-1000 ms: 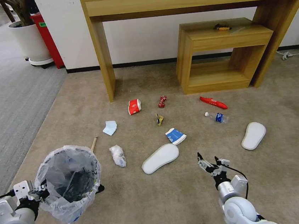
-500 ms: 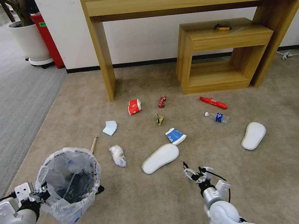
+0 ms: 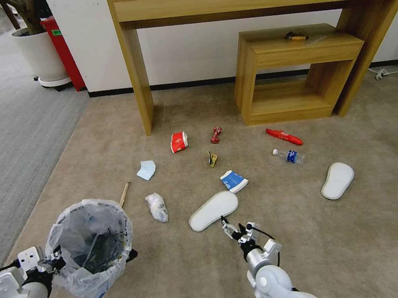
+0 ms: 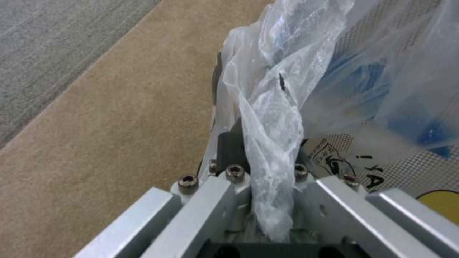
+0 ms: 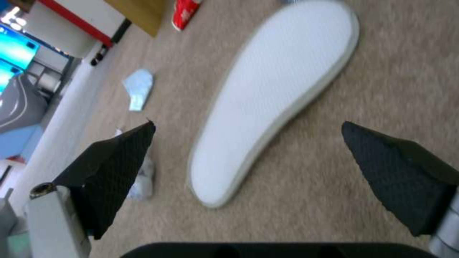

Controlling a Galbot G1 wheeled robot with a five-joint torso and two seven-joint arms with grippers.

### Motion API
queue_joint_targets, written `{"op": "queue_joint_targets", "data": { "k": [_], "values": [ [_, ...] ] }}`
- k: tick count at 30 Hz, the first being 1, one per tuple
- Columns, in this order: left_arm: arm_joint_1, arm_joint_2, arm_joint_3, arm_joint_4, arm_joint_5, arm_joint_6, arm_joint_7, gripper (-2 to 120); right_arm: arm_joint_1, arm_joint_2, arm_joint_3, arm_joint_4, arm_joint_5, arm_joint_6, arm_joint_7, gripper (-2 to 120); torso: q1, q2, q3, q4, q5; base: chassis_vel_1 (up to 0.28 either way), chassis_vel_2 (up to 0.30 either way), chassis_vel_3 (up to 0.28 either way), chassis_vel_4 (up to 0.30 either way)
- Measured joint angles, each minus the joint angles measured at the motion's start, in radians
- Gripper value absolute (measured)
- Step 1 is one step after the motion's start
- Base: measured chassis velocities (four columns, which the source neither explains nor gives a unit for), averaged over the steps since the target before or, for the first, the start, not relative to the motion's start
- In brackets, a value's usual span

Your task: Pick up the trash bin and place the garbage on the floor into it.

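At 7 o'clock, left gripper (image 3: 54, 259) pinches bin (image 3: 92, 248) rim, bag bunched between fingers. Right gripper (image 3: 236, 231), spread wide, hovers just short of slipper (image 3: 213, 210) at 6 o'clock. Best: straddle slipper's narrow edge, descend square, close firmly.

Even bright light; wrist views blurry, edges warped

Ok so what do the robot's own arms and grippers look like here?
Both arms end in rounded glossy white joints with silver metal wrist cuffs. The right gripper has black, diamond-textured wedge fingertips and a thin black cable looping beside its wrist. The left gripper has silver angular brackets with small hex bolts and a white square block.
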Motion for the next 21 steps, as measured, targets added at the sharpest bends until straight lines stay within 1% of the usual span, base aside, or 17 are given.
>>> {"op": "queue_joint_targets", "data": {
  "k": [7, 21],
  "values": [
    [0.007, -0.009, -0.002, -0.006, 0.001, -0.007, 0.000, 0, 0.041, 0.037, -0.012, -0.093, 0.002, -0.002, -0.019, 99, 0.000, 0.000, 0.000, -0.0001, 0.0000, 0.000, 0.000, 0.000, 0.000],
    [0.010, -0.030, -0.001, -0.019, 0.011, -0.020, 0.002, 0, 0.132, 0.076, -0.043, -0.218, 0.006, -0.013, -0.026, 98, 0.000, 0.000, 0.000, -0.0001, 0.0001, 0.000, 0.000, 0.000, 0.000]
  ]
}}
